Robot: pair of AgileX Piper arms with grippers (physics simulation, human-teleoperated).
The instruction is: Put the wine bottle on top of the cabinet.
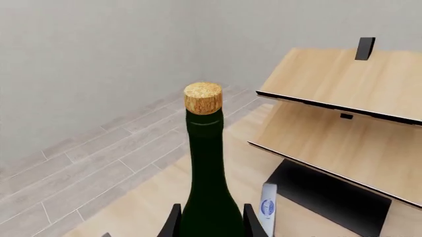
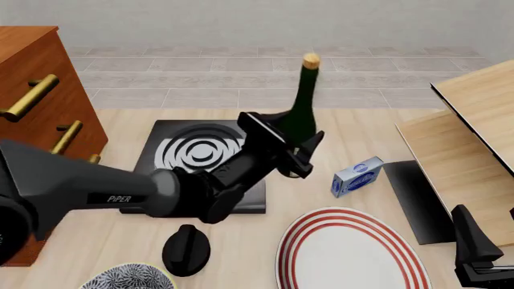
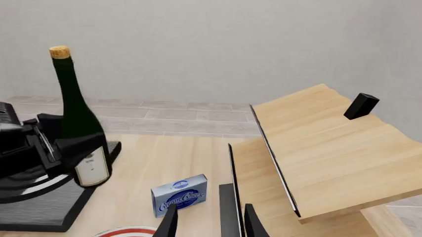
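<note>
The wine bottle [image 2: 301, 114] stands upright near the middle of the table, dark green with a tan cork [image 1: 202, 97] and a white label [image 3: 92, 168] low on its body. My left gripper [image 2: 304, 150] is shut on its lower body, one finger [image 1: 173, 223] pressed against each side. I cannot tell whether its base touches the table. The cabinet [image 2: 32, 72], reddish-brown with brass bar handles, stands at the far left, well away from the bottle. My right gripper [image 3: 209, 224] is open and holds nothing, low at the table's front right [image 2: 475, 250].
A black hob [image 2: 197, 158] with a white spiral lies just left of the bottle. A small blue box [image 2: 357, 176] lies to its right. A red-striped plate [image 2: 345, 250], a black knob [image 2: 186, 247] and a patterned bowl [image 2: 129, 278] sit in front. Pale wood furniture [image 2: 473, 132] fills the right.
</note>
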